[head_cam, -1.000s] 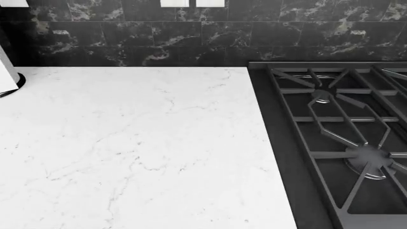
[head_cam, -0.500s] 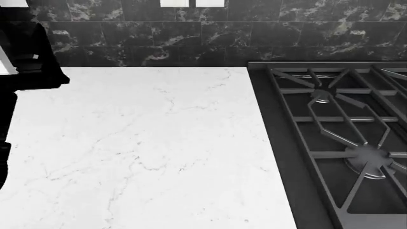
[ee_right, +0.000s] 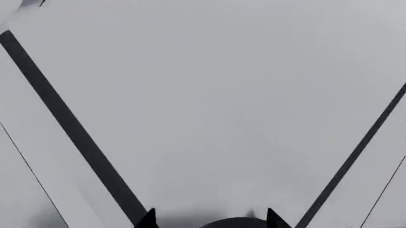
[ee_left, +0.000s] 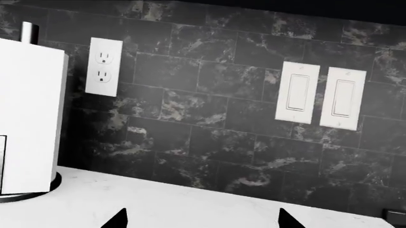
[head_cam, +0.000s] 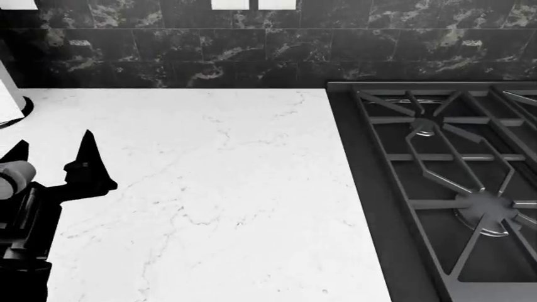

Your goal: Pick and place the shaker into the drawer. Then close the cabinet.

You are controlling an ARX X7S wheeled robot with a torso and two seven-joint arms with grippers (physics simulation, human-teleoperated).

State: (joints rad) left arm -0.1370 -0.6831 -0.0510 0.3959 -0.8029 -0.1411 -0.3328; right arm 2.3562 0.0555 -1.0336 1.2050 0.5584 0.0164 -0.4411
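Left gripper point(head_cam: 50, 154) raised at the head view's left edge, fingers parted, nothing between them.

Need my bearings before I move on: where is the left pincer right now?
In the head view the left pincer is open at the far left over the white marble countertop, just in front of the paper towel holder.

A white marble counter point(head_cam: 218, 189) meets a black stove point(head_cam: 444, 182); a paper-towel roll point(ee_left: 28, 118) stands beside an outlet point(ee_left: 104, 66).

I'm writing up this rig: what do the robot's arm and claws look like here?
The left claw is matte black with two pointed, triangular fingers, on a black arm with a pale cylindrical part near the wrist. Of the right claw, only two black pointed tips show.
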